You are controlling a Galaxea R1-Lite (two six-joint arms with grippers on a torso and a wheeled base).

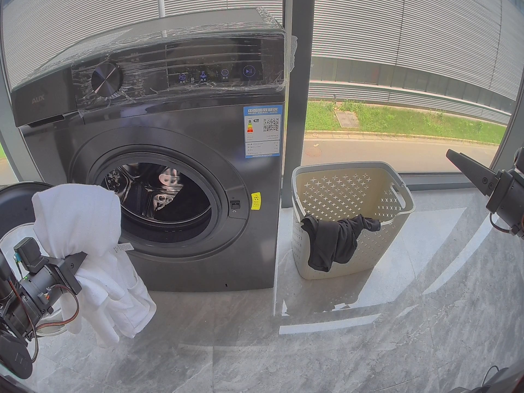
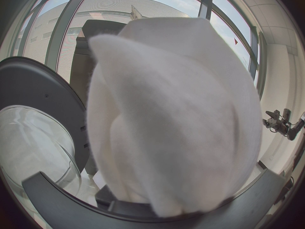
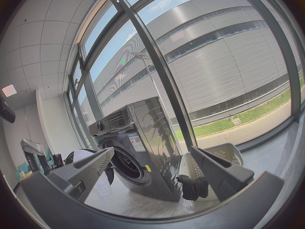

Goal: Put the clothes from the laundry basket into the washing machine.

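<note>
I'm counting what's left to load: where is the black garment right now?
In the head view, the black garment hangs over the front rim of the laundry basket, just right of the washing machine.

I see a white cloth [image 2: 171,118] bunched in my left claw [image 2: 149,209], hiding most of the washing machine [image 2: 95,29]; its open door [image 2: 35,89] stands just beside the cloth.

washing machine [image 1: 164,154] on floor [image 1: 327,350], left | laundry basket [image 1: 349,192] on floor just right of it | draped garment [image 1: 333,241] over basket's front rim | held garment [image 1: 82,219] in left pincer [image 1: 76,263], before drum opening [image 1: 158,200], beside open door [image 1: 16,206]
</note>
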